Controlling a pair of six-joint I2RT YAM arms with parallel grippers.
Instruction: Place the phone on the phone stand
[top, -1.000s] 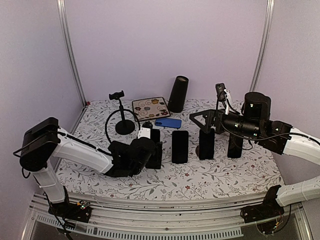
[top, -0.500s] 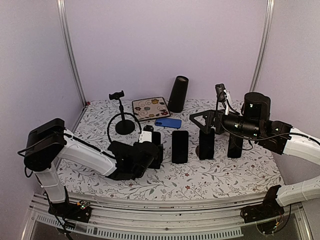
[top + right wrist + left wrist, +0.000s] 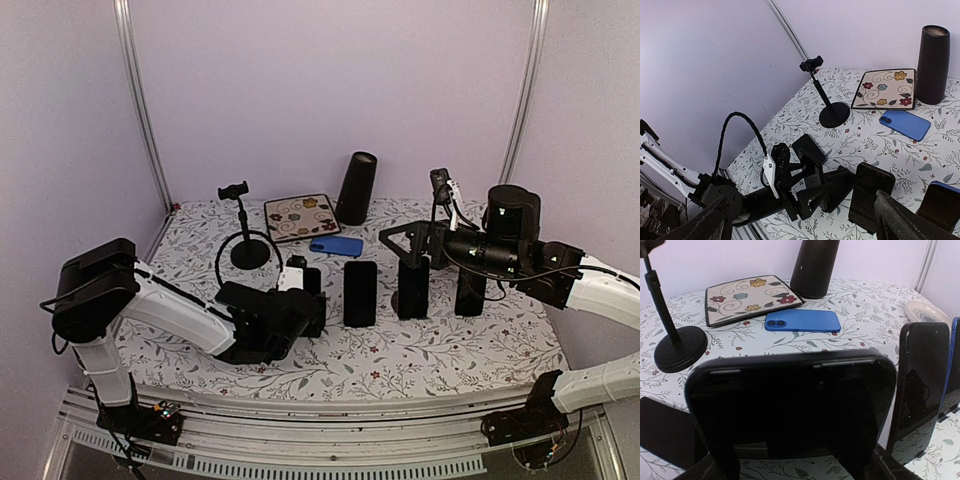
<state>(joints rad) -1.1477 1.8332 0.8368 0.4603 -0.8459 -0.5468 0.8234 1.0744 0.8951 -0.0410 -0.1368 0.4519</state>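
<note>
Item: black phone (image 3: 790,405), clenched across its width in the left hand (image 3: 292,308), low at the floral surface (image 3: 450,350), being set on the phone stand (image 3: 248,252). The right hand (image 3: 805,222) released wide, carrying nothing. A blue phone (image 3: 336,245) lies flat near a flowered tile (image 3: 302,216). Further dark phones (image 3: 360,293) stand upright in a row alongside.

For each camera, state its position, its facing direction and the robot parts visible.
Top external: above, behind the bases, facing the back wall; left arm and right arm show.
Left wrist: low, facing backward; left tool grips a glossy black phone.
Right wrist: raised, facing left; open right tool frames the left arm.
All share the flat blue phone.
</note>
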